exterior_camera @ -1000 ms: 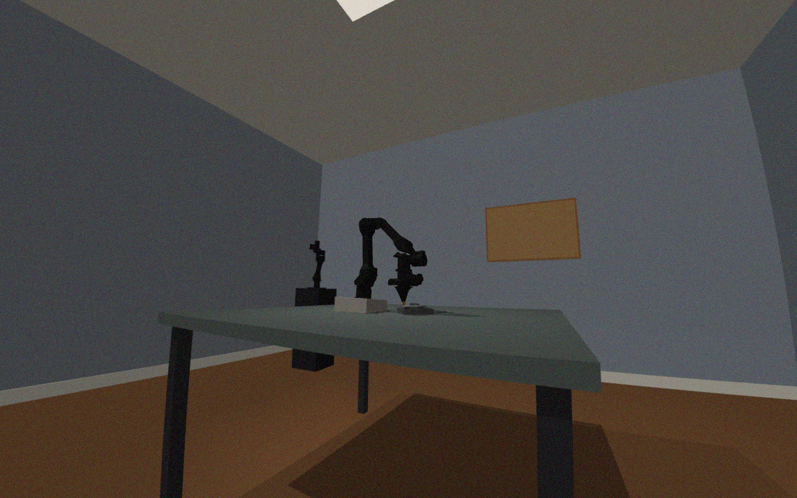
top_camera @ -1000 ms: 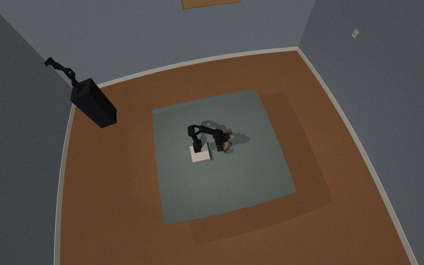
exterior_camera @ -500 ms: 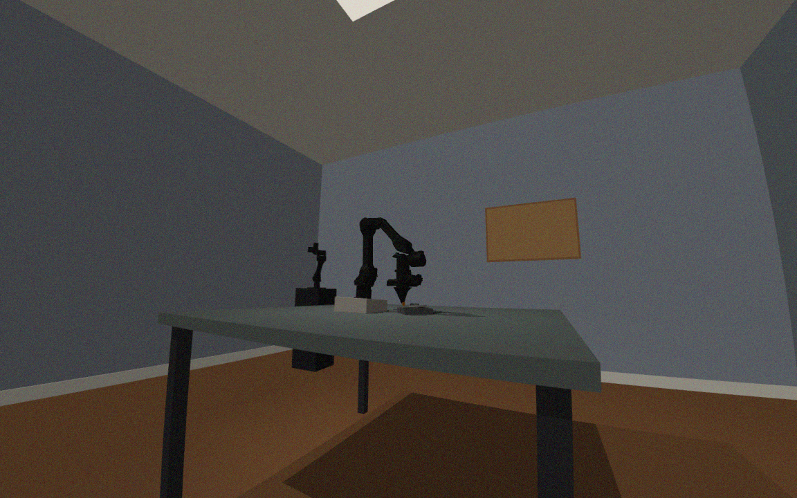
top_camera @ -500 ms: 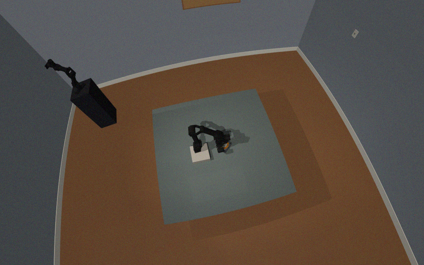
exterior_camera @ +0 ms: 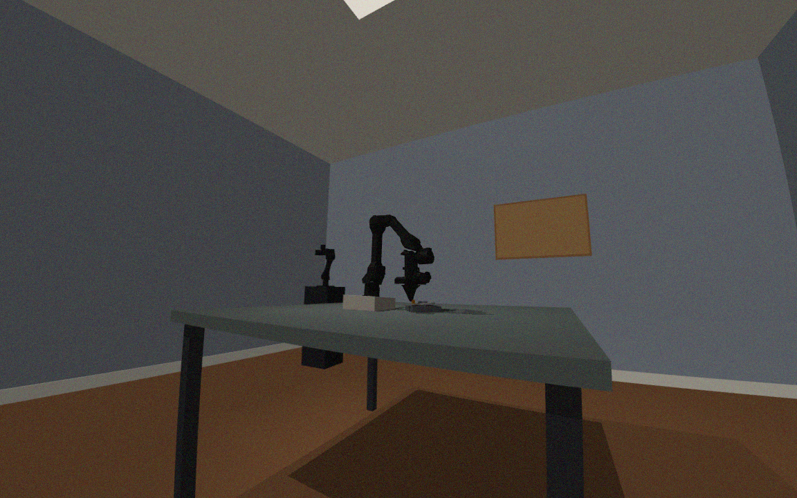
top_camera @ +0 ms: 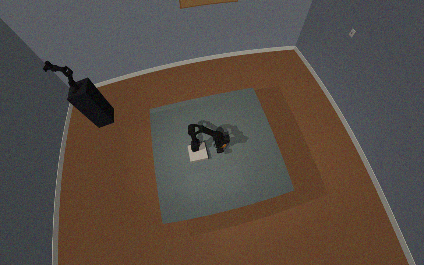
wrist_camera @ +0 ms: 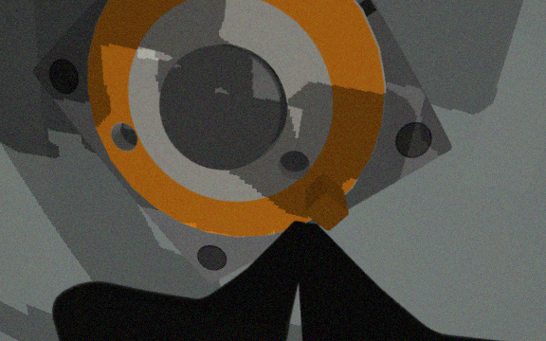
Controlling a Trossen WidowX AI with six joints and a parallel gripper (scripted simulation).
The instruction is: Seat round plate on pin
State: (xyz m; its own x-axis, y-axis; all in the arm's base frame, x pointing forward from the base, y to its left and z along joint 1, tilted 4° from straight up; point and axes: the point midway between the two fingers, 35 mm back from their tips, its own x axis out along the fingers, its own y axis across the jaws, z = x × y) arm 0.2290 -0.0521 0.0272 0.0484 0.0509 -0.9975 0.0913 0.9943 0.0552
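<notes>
With its jaws shut on nothing, the gripper (wrist_camera: 299,227) tip sits just left of the tab (wrist_camera: 327,206) at the plate's (wrist_camera: 169,189) lower-right rim

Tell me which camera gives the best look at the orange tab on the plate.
The wrist view: the orange tab shows close up, just ahead of the shut gripper. The top view shows only an orange fleck under the arm; the exterior view a faint orange speck.
</notes>
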